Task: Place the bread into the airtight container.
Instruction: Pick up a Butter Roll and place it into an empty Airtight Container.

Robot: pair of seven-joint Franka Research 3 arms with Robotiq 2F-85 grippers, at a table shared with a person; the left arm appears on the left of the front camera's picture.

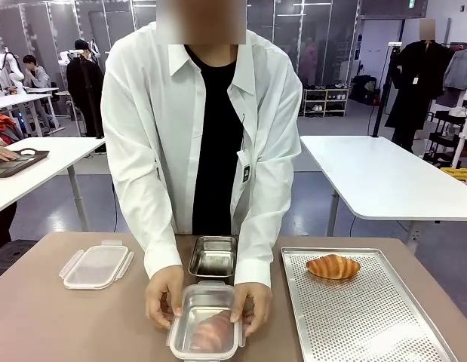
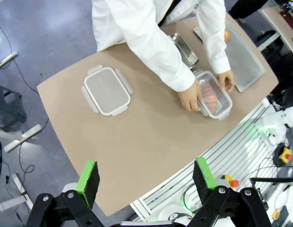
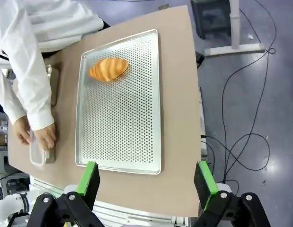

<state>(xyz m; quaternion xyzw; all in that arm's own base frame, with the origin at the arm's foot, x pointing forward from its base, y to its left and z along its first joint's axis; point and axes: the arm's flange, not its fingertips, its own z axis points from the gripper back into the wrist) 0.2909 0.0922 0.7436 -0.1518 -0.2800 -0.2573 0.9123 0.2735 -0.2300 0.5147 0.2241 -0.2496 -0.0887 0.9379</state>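
**Supervisor:** Status of the task?

**Inspector:** One bread [image 1: 212,332] lies inside the near steel container [image 1: 205,298], at the counter's [image 1: 37,317] robot-side edge. A clear lid appears to sit over it. The person's hands [image 1: 164,298] grip both sides. Whether the clips are latched, I cannot tell.

**Supervisor:** What is outstanding?

**Inspector:** A second croissant [image 1: 333,266] lies on the perforated tray [image 1: 369,317], untouched. An empty steel container [image 1: 195,260] stands open just behind the first. A spare lid [image 1: 96,265] lies well apart from it. I judge the work about half done, if that croissant is also to be packed.

**Supervisor:** The tools?

**Inspector:** The left tool [image 2: 145,163] and the right tool [image 3: 146,165] both hang above the counter with jaws spread wide, holding nothing.

**Supervisor:** Materials?

**Inspector:** The containers are rectangular brushed metal with rounded corners. The lids are translucent plastic with side tabs. The tray is shiny sheet metal, finely punched. The croissant is golden, ridged and probably fragile.
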